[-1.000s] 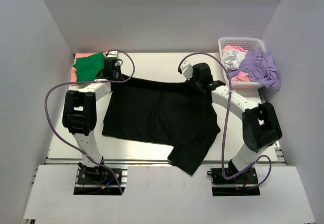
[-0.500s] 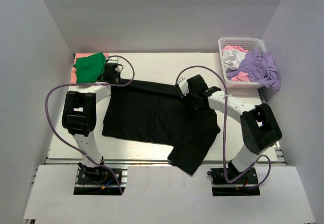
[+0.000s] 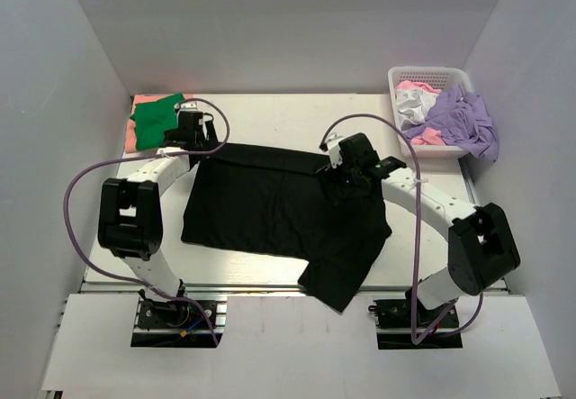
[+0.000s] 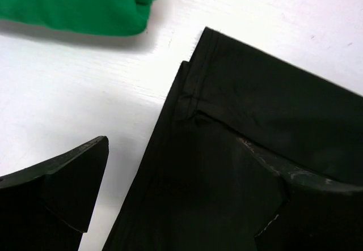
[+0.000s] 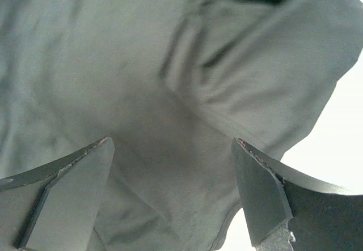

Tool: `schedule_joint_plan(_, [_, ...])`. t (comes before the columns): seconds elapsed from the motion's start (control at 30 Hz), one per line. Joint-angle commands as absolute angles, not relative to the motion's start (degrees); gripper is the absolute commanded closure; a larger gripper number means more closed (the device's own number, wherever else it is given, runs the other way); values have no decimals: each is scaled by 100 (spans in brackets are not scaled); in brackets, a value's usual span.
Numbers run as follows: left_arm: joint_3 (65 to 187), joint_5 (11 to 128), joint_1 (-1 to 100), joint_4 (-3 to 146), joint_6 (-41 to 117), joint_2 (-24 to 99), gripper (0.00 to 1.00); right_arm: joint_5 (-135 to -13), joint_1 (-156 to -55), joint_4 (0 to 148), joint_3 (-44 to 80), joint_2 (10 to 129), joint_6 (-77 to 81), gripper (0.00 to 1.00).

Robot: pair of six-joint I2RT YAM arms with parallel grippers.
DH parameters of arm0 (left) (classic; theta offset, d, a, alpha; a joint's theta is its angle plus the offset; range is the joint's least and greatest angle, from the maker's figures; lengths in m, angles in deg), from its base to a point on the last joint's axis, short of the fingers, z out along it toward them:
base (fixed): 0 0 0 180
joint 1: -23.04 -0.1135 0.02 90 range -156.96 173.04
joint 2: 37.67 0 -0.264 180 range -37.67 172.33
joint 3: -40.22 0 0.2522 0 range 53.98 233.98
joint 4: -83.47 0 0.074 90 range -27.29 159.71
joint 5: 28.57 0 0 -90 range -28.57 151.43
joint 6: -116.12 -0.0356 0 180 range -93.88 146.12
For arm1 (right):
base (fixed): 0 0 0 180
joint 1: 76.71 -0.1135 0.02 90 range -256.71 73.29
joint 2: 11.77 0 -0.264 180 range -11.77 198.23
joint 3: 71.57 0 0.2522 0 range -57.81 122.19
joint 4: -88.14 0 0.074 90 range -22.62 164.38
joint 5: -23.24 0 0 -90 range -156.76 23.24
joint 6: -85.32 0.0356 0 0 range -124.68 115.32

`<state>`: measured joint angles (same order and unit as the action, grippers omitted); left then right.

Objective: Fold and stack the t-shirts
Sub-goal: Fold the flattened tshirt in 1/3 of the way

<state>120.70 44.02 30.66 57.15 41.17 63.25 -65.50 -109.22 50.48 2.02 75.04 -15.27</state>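
Observation:
The black t-shirt (image 3: 279, 210) lies spread across the middle of the table, one part hanging over the near edge. My left gripper (image 3: 192, 133) hovers open over its far left corner; in the left wrist view the black t-shirt (image 4: 272, 109) lies loose between the spread fingers (image 4: 62, 188). My right gripper (image 3: 346, 169) stands open above the shirt's far right part, and the cloth (image 5: 142, 64) lies rumpled beneath its fingers (image 5: 272, 194), ungripped. A folded green t-shirt (image 3: 157, 115) rests on a salmon-pink one (image 3: 135, 131) at the far left.
A white lattice basket (image 3: 430, 77) at the far right corner holds a lavender t-shirt (image 3: 463, 120), a white one (image 3: 414, 102) and a pink one (image 3: 416, 85). The green t-shirt (image 4: 79, 4) lies just beyond the left gripper. White walls enclose the table.
Both grippers have opened and let go of the black t-shirt's far edge, which now lies on the table. The right gripper moved left and nearer over the shirt.

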Motion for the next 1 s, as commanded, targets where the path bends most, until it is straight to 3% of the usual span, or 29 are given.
schedule_joint_plan(0.0, [12270, 4244, 3042, 5459, 4256, 5786, 0, -5438, -10844, 5461, 536, 7375, -740, 10])
schedule_joint_plan(0.2, [12736, 5510, 3121, 5907, 4010, 5987, 0, -4945, -10396, 5390, 1082, 8007, 366, 10])
schedule_joint_plan(0.37, [13439, 6519, 3174, 6117, 3948, 6875, 0, -5612, -9754, 5408, 1206, 8412, 631, 12])
schedule_joint_plan(0.5, [13694, 6819, 3174, 6241, 4001, 7490, 0, -6506, -9316, 5601, 1145, 8570, 587, 24])
schedule_joint_plan(0.67, [13853, 7101, 3069, 6101, 4141, 7956, 0, -7289, -9042, 5812, 925, 8746, 526, 25])
schedule_joint_plan(0.97, [12737, 6724, 3069, 6154, 4203, 7685, 0, -8424, -8638, 6103, 503, 9019, 464, 31])
